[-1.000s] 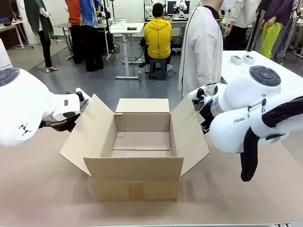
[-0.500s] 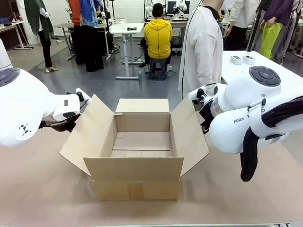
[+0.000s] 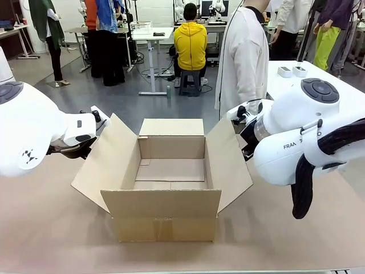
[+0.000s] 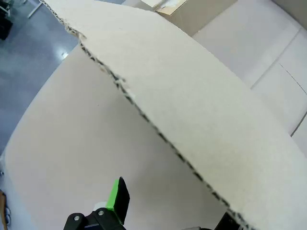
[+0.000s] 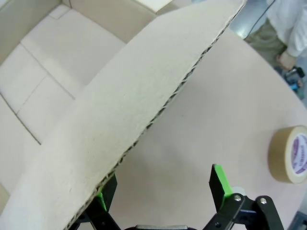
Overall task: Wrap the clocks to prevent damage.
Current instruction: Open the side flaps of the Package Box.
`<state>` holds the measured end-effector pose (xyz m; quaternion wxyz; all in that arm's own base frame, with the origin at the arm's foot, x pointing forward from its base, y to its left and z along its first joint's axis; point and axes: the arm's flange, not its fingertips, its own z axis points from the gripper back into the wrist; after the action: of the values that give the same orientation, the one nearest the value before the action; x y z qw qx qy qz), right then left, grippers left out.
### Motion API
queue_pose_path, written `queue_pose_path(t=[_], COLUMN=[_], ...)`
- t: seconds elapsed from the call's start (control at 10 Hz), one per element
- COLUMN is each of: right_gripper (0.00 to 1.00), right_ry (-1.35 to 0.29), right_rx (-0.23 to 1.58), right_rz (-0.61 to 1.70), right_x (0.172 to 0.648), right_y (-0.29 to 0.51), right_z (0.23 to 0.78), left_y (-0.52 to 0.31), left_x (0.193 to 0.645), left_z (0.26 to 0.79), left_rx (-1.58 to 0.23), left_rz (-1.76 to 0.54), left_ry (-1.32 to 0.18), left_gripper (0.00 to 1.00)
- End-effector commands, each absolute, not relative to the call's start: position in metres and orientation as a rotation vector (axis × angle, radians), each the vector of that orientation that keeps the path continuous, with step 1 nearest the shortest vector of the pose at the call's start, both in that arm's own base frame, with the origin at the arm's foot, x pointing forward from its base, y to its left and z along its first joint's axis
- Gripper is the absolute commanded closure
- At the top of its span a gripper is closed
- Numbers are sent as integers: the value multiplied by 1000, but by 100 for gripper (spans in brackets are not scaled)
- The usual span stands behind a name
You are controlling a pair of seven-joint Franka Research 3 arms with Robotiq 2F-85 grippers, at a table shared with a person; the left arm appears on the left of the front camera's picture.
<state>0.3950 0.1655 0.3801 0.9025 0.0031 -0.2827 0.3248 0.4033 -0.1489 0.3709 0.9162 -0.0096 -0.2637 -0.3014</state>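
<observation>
As both gape, left claw point(image 4: 170, 216) and right claw point(image 5: 163, 191) flank the box point(image 3: 165, 212).

One cardboard box point(image 3: 165, 214) sits mid-table point(image 3: 51, 234), with four flaps open. One tape roll point(image 5: 291, 154) lies near the table's edge. There are two white arms, the left arm point(image 3: 28, 137) and the right arm point(image 3: 296, 142), and two grippers, the left gripper point(image 4: 172, 213) and the right gripper point(image 5: 163, 187). One person point(image 3: 245, 57) stands at the far edge.
</observation>
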Motion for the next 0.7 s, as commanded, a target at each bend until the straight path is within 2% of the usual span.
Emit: queue_pose_path(t=[0.0, 0.1, 0.3, 0.6], right_gripper=[0, 0, 0, 0], right_ry=[-607, -609, -607, -580], right_rx=[-108, -133, -201, -265], right_rz=[645, 626, 547, 495], right_x=[369, 351, 320, 266], right_y=[167, 165, 165, 160], right_z=[419, 448, 520, 603], left_y=[-142, -130, -113, -90], left_x=[397, 388, 396, 364], left_z=[401, 432, 511, 598], left_rx=[-3, 12, 129, 258], left_rz=[-643, -652, -673, -672], left_ry=[-552, -555, -523, -519], left_gripper=[0, 0, 0, 0])
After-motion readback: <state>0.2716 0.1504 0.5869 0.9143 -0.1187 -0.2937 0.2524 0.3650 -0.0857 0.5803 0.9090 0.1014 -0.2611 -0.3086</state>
